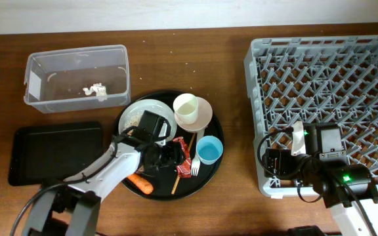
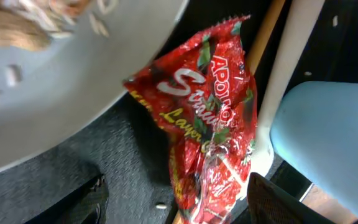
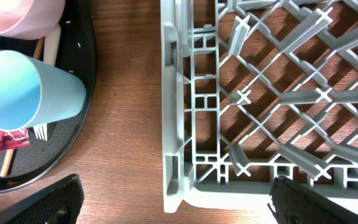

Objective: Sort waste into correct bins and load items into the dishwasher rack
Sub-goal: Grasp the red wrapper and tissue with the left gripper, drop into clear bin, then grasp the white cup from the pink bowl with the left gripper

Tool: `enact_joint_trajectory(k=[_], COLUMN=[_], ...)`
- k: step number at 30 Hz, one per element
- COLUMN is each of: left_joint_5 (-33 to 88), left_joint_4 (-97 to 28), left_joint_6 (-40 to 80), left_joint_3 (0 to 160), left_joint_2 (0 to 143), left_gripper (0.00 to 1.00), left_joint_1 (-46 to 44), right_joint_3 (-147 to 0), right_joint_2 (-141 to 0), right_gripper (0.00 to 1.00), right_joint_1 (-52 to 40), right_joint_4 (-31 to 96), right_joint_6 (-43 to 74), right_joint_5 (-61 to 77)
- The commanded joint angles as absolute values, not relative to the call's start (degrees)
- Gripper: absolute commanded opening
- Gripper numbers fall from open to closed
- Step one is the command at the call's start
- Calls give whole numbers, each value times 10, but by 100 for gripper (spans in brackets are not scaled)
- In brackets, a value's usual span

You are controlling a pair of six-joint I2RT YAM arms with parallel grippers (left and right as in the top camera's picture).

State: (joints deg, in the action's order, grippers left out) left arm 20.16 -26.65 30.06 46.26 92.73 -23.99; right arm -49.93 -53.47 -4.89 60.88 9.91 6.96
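Observation:
The red snack wrapper [image 2: 210,124] lies on the round black platter [image 1: 212,172] between the white bowl [image 2: 55,93] and the light blue cup [image 2: 328,137]. My left gripper [image 2: 185,208] is open, one finger on each side of the wrapper's lower end; from overhead it sits low over the platter [image 1: 166,156]. The orange carrot [image 1: 140,183], the white fork [image 1: 195,164], and a white cup [image 1: 185,108] inside the pink cup [image 1: 205,118] are also on the platter. My right gripper [image 3: 179,202] is open and empty over the front-left corner of the grey dishwasher rack [image 3: 272,93].
The clear tub [image 1: 38,65] at the back left holds a crumpled white tissue [image 1: 97,90]. The black tray [image 1: 56,152] lies in front of it. A wooden stick [image 2: 260,43] lies beside the fork handle. The bowl holds rice scraps [image 2: 17,25].

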Motion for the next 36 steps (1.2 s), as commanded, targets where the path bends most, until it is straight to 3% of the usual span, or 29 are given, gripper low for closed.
enact_joint_trajectory(k=[1,4,7,10,12,15,16,17,18,19,23,25,31,32,33,36], left_joint_5=[208,208,206,166,97,30,30,30,41,49,51,92,118,130,153,153], left_joint_4=[-259,-247,-331,-415,-369,-172,-134,-97,-65,-60,-228,-339,-316,-301,-272,-246], left_joint_6=[306,306,251,198,192,192,192,192,192,191,108,105,111,112,112,112], left_joint_3=[460,476,536,608,643,643,643,643,644,644,726,759,759,759,759,759], left_joint_2=[944,944,907,840,822,867,892,923,956,961,939,919,1006,1034,1067,1089], left_gripper=[25,1,0,0,1,1,6,38,95,99,99,99,96,90,78,31], left_joint_1=[-249,-249,-235,-153,-53,53,62,67,71,73,59,5,-181,-189,-197,-198], right_joint_3=[-510,-510,-510,-510,-510,-510,-510,-510,-510,-510,-510,-510,-510,-510,-510,-510], right_joint_2=[-533,-533,-533,-533,-533,-533,-533,-533,-533,-533,-533,-533,-533,-533,-533,-533], right_gripper=[99,99,99,99,99,99,99,99,99,99,99,99,99,99,99,99], right_joint_1=[-52,-52,-52,-52,-52,-52,-52,-52,-52,-52,-52,-52,-52,-52,-52,-52], right_joint_4=[607,607,608,608,608,607,607,607,608,608,608,608,614,616,618,625], right_joint_6=[100,100,100,100,100,100,100,100,100,100,100,100,100,100,100,100], right_joint_5=[69,69,69,69,69,69,69,69,69,69,69,69,69,69,69,69])
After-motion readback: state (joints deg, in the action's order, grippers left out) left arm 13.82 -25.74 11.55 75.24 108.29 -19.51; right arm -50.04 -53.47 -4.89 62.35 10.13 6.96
